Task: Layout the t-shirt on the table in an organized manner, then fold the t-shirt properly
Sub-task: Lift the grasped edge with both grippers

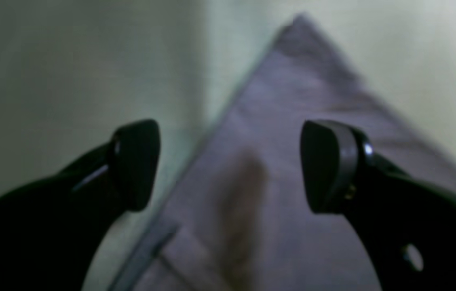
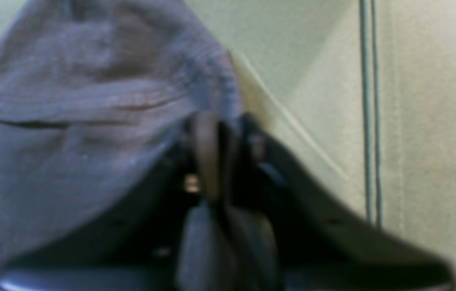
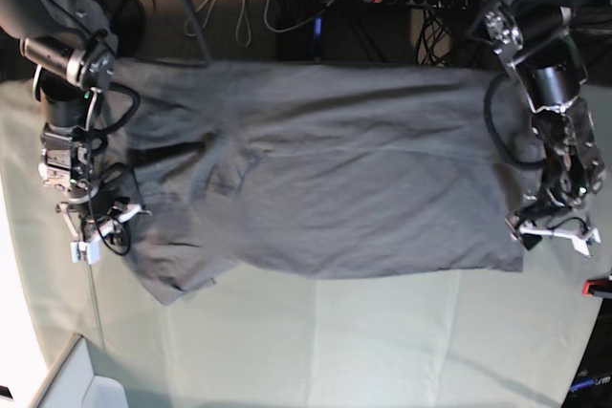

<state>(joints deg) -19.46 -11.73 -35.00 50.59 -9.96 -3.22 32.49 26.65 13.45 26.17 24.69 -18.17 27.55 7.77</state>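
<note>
While the pale grey-green surface (image 3: 316, 341) fills most of the base view, the dark grey t-shirt (image 3: 335, 188) lies spread across its far half, the body fairly flat with soft wrinkles and the sleeve end bunched and creased toward that view's left.

On that left side the right arm reaches down from the top corner, its wrist bent so that the right hand (image 3: 91, 236) sits at the crumpled sleeve edge. Seen from the right wrist camera, its black fingers (image 2: 207, 153) are pressed together with a fold of the shirt's hemmed edge pinched between them, the cloth rising in a ridge just above the grip.

On the base view's right the left arm curves down beside the shirt's hem corner, and the left hand (image 3: 555, 226) hangs over that corner. From the left wrist camera its two fingers (image 1: 137, 163) stand wide apart, gripping nothing, with the shirt's pointed corner (image 1: 300, 36) lying flat on the surface below.
</note>
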